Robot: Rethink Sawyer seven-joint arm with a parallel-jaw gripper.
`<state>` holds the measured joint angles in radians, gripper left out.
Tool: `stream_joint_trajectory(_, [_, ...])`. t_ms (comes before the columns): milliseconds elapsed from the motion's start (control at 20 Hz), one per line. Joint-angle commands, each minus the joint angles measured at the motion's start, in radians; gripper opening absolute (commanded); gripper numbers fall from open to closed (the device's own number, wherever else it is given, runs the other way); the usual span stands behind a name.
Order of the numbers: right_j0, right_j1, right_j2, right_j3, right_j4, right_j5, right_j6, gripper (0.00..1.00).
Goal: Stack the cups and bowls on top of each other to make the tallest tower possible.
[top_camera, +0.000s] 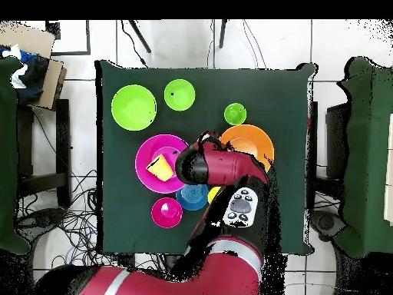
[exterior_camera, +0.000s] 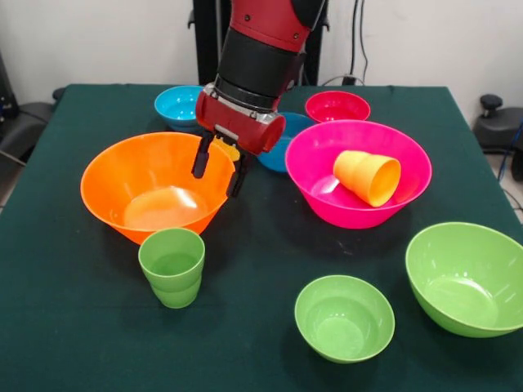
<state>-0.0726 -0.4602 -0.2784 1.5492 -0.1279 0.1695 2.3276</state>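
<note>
Tool (exterior_camera: 219, 167): from the front you see its two black fingers spread apart, empty, hanging over the right rim of the large orange bowl (exterior_camera: 151, 189); something yellow shows between the finger bases.
Cups, front: your green cup (exterior_camera: 172, 266) stands upright just before the orange bowl; the orange-yellow cup (exterior_camera: 369, 175) lies on its side inside the large pink bowl (exterior_camera: 327, 155).
Bowls, front: small green bowl (exterior_camera: 344, 317), large green bowl (exterior_camera: 467, 278), red-pink bowl (exterior_camera: 337, 106), light blue bowl (exterior_camera: 178, 104) rest apart on the desk (exterior_camera: 261, 261).
Overhead: your arm (top_camera: 222, 173) covers part of the orange bowl and a blue bowl (top_camera: 190, 197).
</note>
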Motion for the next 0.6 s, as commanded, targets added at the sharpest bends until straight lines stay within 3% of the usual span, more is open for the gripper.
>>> stream_joint_trajectory(50, [-0.022, -0.046, 0.245, -0.028, -0.125, 0.141, -0.212, 1.00])
stream_joint_trajectory(600, [-0.045, -0.038, 0.293, -0.093, -0.162, 0.216, -0.188, 1.00])
